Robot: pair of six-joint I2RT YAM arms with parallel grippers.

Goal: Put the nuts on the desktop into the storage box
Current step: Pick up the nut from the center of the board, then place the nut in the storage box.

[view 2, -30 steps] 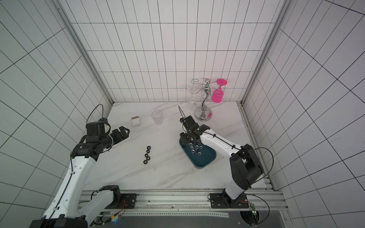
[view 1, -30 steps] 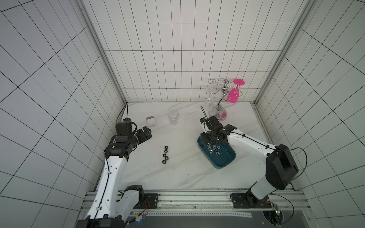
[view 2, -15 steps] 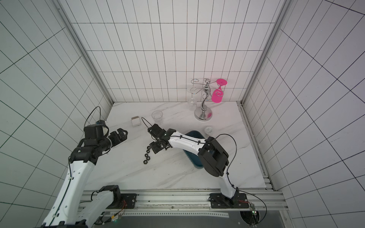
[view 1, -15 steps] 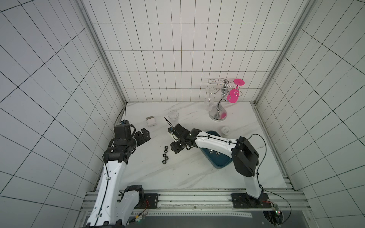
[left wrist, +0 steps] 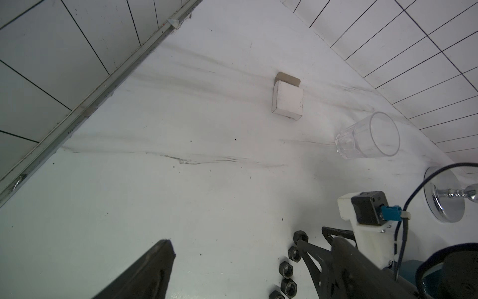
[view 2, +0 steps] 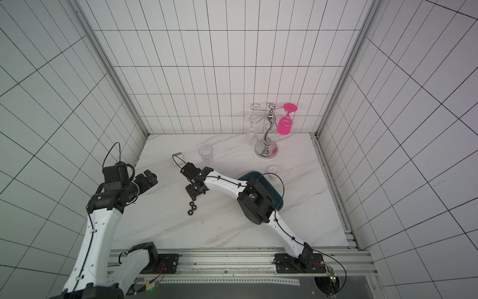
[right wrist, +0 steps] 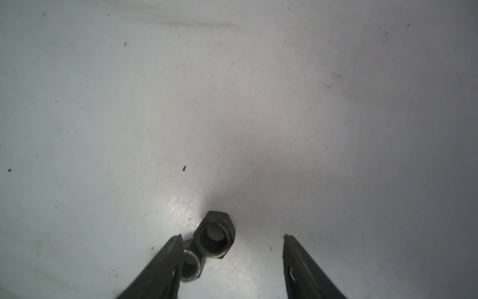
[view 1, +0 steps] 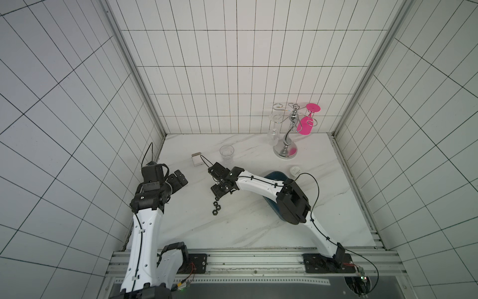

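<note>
Beside the storage box [view 1: 275,177], the white jar [view 1: 295,170] bears illegible print.

Dull black metal nuts [right wrist: 214,235] on glossy marble-patterned desktop [right wrist: 232,103]; clear glass tumbler [left wrist: 370,137], mirror-bright chrome stand [left wrist: 445,207]

The nuts [view 1: 216,205] are black, desktop [view 1: 245,227] white grey-veined, storage box [view 1: 275,176] dark teal.

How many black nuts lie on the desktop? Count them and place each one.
5, in a crooked line on the desktop: one nut between the open jaws of the right gripper, the next partly behind one jaw, three more farther along. Others may be hidden.
</note>
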